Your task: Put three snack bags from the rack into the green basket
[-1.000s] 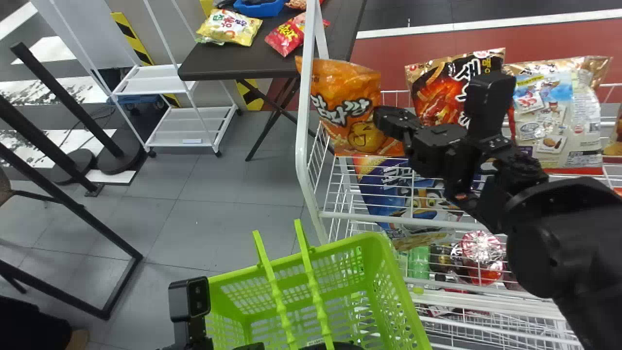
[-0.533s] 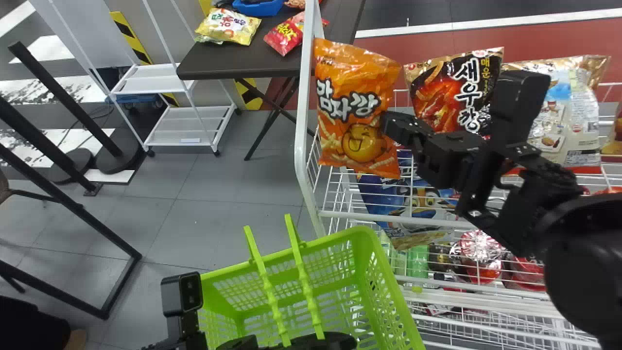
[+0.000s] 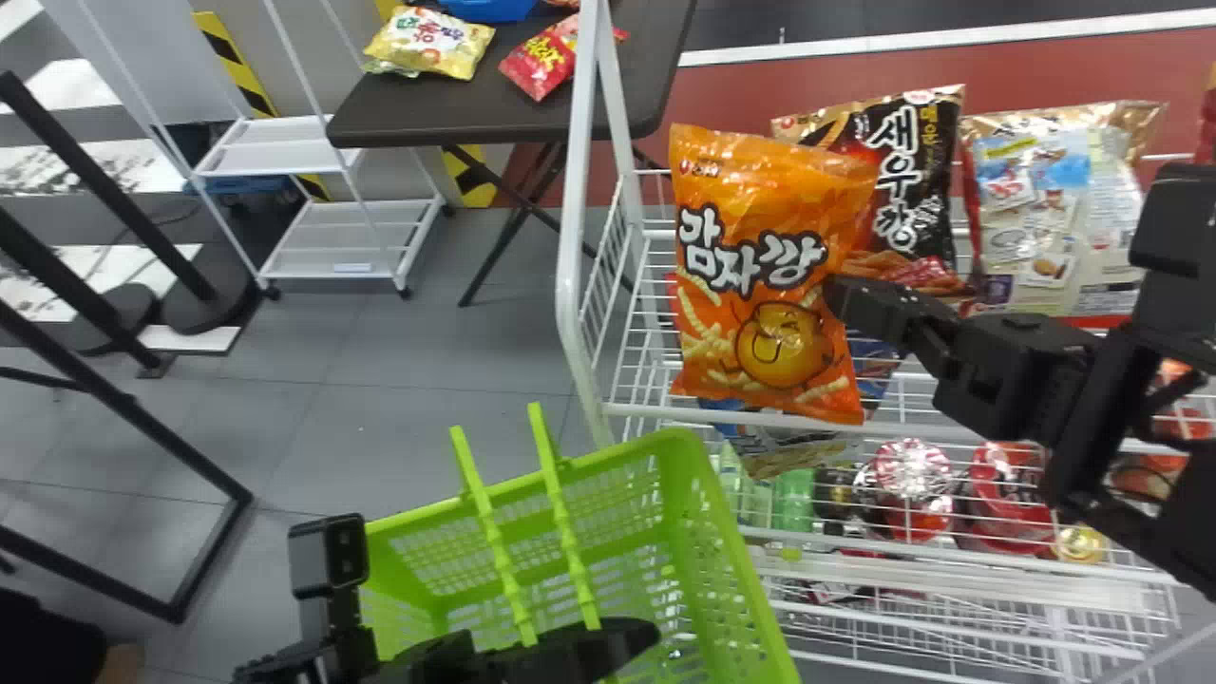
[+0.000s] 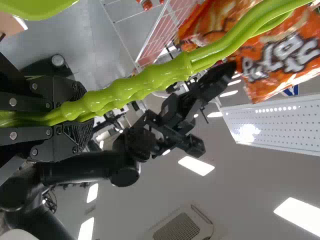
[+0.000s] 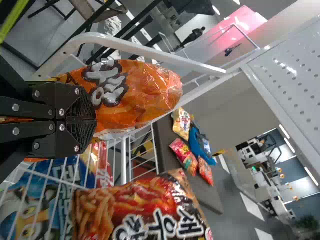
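Nearest me, at the bottom of the head view, is the green basket [image 3: 686, 456], in front of the rack. My left gripper [image 4: 80, 117] pinches its two green handles [image 4: 165, 75], which rise across the basket's mouth.

Just beyond, over the rack's front rail, is the bag I am working on: an orange snack bag [image 3: 760, 237], printed with a smiling potato. My right gripper [image 5: 94, 120] has its flat black fingers pressed together on one side edge of it. The bag has just been drawn forward from the rack's left end; its face has turned up toward my head camera, and its lower edge now overlaps the front rail. To me that means the pick has worked and the carry is under way, but this bag is not delivered. Next it needs to come toward the basket and down past the rim. The handles might snag it, and with a grip on one edge only, it could swing.

Behind it, on the white rack [image 3: 572, 237], stand a black snack bag [image 3: 898, 180] and, beside that, a bag with its pale back showing [image 3: 1035, 209]; either might be a later pick. Farthest off, a dark table [image 3: 399, 114] holds a yellow bag [image 3: 429, 43] and a red one [image 3: 543, 62].
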Action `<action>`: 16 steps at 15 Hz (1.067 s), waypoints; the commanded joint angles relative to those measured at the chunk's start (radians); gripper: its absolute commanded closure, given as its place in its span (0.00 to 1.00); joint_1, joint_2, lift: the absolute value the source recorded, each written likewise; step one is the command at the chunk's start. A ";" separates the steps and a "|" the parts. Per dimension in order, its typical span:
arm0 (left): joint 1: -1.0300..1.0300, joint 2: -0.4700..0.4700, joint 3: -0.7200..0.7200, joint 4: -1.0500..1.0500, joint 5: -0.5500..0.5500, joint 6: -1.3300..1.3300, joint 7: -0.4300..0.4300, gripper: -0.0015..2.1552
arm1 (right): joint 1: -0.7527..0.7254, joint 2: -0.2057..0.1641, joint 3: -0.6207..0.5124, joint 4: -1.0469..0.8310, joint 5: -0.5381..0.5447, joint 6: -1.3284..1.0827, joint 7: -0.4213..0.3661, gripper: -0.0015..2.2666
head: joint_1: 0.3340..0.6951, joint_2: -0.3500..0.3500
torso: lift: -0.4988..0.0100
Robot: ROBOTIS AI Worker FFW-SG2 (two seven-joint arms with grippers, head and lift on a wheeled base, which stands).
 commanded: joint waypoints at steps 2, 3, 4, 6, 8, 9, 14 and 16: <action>-0.021 0.001 0.006 0.023 -0.003 0.000 0.007 1.00 | 0.047 -0.049 -0.138 -0.034 -0.194 0.137 0.021 0.99 | 1.00 0.75 | 0.98; -0.025 0.001 0.007 0.031 -0.003 -0.003 0.008 1.00 | 0.052 -0.060 -0.179 -0.031 -0.246 0.177 0.035 0.99 | 1.00 0.74 | 0.98; -0.032 0.000 0.009 0.037 -0.001 -0.009 0.007 1.00 | 0.058 -0.069 -0.224 -0.028 -0.302 0.233 0.048 0.99 | 1.00 0.72 | 0.98; -0.039 0.000 0.017 0.052 0.003 -0.021 0.007 1.00 | 0.078 -0.077 -0.299 -0.026 -0.409 0.340 0.062 0.99 | 1.00 0.70 | 0.98; -0.050 0.000 0.018 0.067 0.005 -0.031 0.005 1.00 | 0.107 -0.077 -0.342 -0.032 -0.467 0.401 0.071 0.99 | 1.00 0.69 | 0.98; -0.053 0.001 0.018 0.075 0.005 -0.031 0.005 1.00 | 0.115 -0.075 -0.356 -0.034 -0.492 0.426 0.071 0.99 | 1.00 0.69 | 0.98; -0.055 0.000 0.009 0.063 0.033 -0.021 0.002 1.00 | 0.150 -0.018 -0.268 -0.032 -0.434 0.490 0.105 0.99 | 1.00 0.76 | 0.98; -0.045 -0.003 0.004 0.051 0.040 -0.009 -0.001 1.00 | 0.143 0.005 -0.190 -0.022 -0.351 0.456 0.107 0.99 | 1.00 0.81 | 0.98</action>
